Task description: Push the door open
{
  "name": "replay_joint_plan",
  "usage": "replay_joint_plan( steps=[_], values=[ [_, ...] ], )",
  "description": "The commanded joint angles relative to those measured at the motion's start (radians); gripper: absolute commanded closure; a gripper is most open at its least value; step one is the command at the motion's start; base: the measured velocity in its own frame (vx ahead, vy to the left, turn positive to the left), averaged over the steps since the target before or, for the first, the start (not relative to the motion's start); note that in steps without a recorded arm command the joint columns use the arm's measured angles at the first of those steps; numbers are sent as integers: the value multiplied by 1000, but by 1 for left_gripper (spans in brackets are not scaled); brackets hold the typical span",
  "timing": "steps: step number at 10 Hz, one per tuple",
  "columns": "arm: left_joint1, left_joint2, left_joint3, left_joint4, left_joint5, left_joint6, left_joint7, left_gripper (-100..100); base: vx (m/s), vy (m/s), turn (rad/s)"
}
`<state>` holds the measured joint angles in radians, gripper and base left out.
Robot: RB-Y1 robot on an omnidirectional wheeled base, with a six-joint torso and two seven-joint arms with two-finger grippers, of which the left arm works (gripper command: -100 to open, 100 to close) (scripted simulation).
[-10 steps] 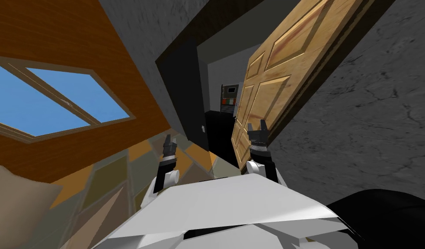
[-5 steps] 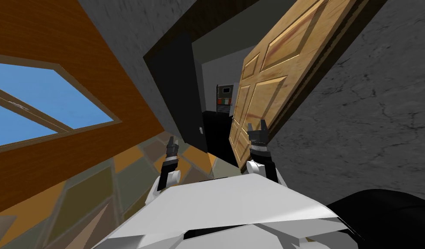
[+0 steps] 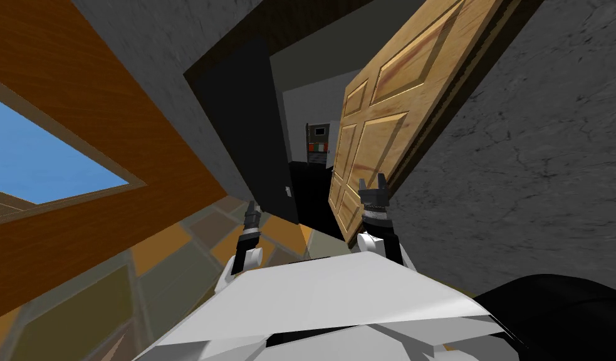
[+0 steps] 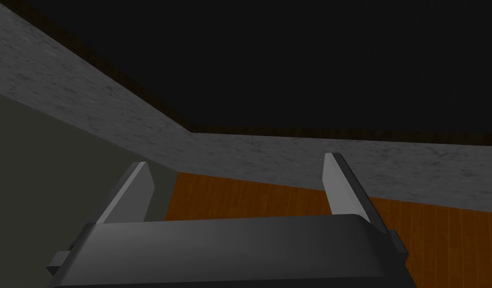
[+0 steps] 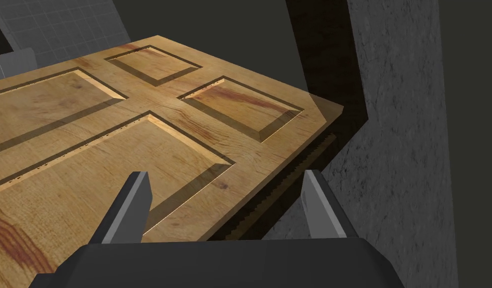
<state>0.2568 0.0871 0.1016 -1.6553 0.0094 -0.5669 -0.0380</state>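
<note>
Head view: the panelled wooden door (image 3: 388, 106) stands partly open, its free edge swung clear of the dark frame (image 3: 237, 125). My right pincer (image 3: 373, 185) is raised close to the door's lower part, on the side nearest the grey wall (image 3: 519, 156). My left pincer (image 3: 250, 207) hangs low on the door's other side, by the foot of the frame.

Left wrist view: the fingers (image 4: 139, 185) are spread and hold nothing.

Right wrist view: these fingers (image 5: 137, 200) are spread too and empty, one over the door's face, the other past its edge toward the grey wall. I cannot tell whether they touch the door.

I judge the push half done. Next I should press on farther from the hinge side, keeping the blades out of the hinge gap.
</note>
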Motion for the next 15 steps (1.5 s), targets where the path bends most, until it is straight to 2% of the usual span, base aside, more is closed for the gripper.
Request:
replay_joint_plan(
  steps=[1, 7, 15],
  values=[
    [-9, 2, 2, 40, -4, -10, 4, -100, 53, 97, -165],
    [-49, -2, 10, 181, -21, -41, 14, -100, 49, 94, -182],
    [-100, -19, 19, 360, -42, -79, 27, -100, 43, 104, -167]
  ],
)
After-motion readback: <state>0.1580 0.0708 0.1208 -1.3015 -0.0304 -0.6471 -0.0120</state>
